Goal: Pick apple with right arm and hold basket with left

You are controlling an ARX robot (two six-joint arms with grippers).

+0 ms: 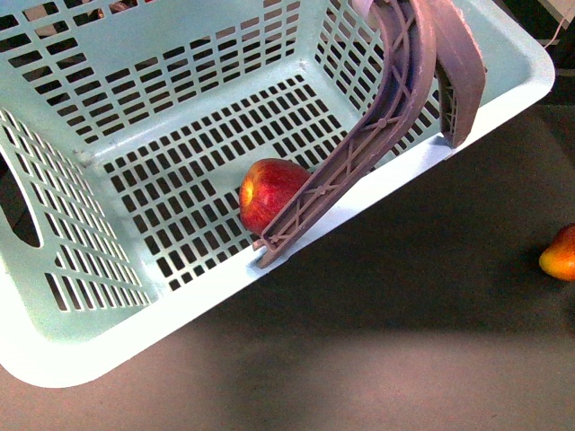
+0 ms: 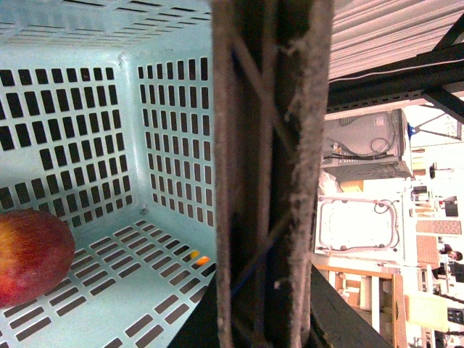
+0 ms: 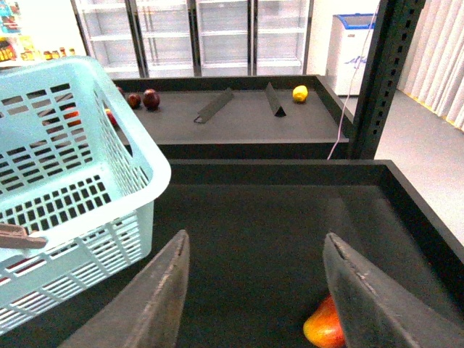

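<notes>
Hidden: the apple [image 1: 272,192] has its lower right side behind the nearer handle [image 1: 359,153] in the front view, and the left edge of the left wrist view cuts it off.
Cut off: the basket [image 1: 144,85] runs past the top and left of the front view. The yellow-orange fruit [image 1: 559,254] is clipped by that view's right edge.
Hard to read: in the left wrist view the handle fills the centre of the frame, very close and blurred.
Apple: it lies on the slotted floor of the basket, against the near wall, touching the foot of the handle, at the centre of the front view.
Right end effector [image 3: 257,297]: it sits at the lower centre of the right wrist view, over the dark shelf [image 3: 261,217] and outside the basket, so it is well apart from the apple. Its fingers [image 3: 163,304] are spread wide, hold nothing and touch nothing. The yellow-orange fruit peeks out just beside the right-hand finger.
Left end effector [image 2: 264,326]: dark wedges flank the handle at the bottom of the left wrist view. I cannot tell whether they grip it.
</notes>
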